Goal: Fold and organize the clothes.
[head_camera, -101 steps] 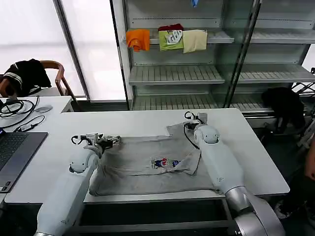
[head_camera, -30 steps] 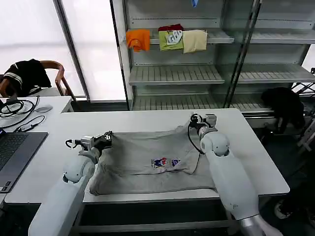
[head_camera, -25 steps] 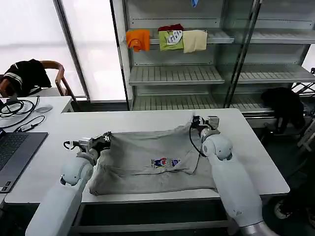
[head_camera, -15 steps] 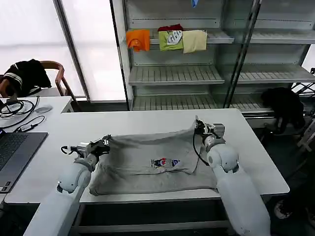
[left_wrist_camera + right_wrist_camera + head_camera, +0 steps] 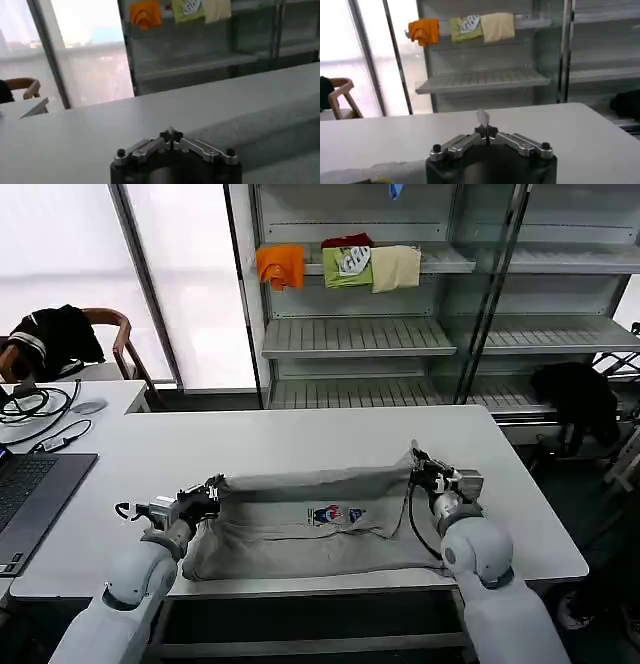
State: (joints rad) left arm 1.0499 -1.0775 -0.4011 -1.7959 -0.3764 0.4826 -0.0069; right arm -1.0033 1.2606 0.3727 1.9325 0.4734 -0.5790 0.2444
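No legible text anywhere.

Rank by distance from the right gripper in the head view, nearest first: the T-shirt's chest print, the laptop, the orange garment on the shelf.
From the right gripper, pinching the T-shirt at its far right corner:
1. Chest print, just to the gripper's left on the shirt.
2. Orange garment, up on the shelf behind the table.
3. Laptop, at the far left table edge.
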